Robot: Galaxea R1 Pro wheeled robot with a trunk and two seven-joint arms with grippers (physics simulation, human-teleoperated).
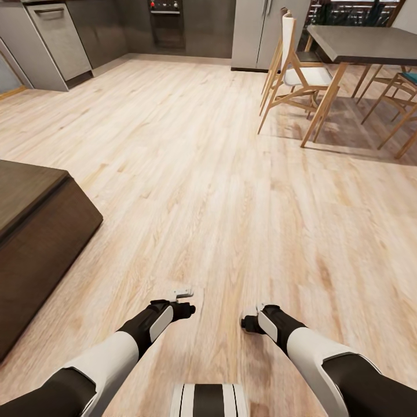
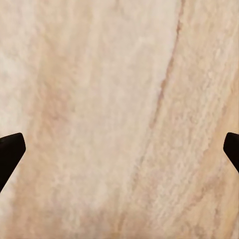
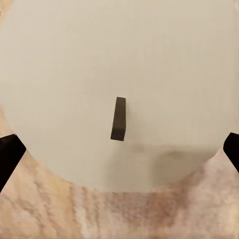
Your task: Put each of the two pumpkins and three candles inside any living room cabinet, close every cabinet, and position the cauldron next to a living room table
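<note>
A candle [image 3: 119, 74] sits right in front of the right wrist camera: a pale beige round face with a short dark wick, floor showing past it. My right gripper [image 3: 119, 157] holds it, the candle's rim reaching both dark fingertips [image 3: 9, 154]. In the head view the right gripper [image 1: 248, 323] hangs low over the wood floor, with the left gripper [image 1: 188, 310] beside it. The left gripper [image 2: 119, 157] is open, with bare floorboards between its fingertips. A low dark-brown cabinet [image 1: 35, 231] stands at the left edge, only its end showing. Pumpkins, cauldron and the coffee table are out of view.
Pale wood floor [image 1: 202, 174] stretches ahead. At the back right stands a dining table [image 1: 365, 40] with white-and-wood chairs [image 1: 295, 69]. Grey kitchen units [image 1: 63, 40], an oven [image 1: 167, 23] and a fridge [image 1: 260, 32] line the far wall.
</note>
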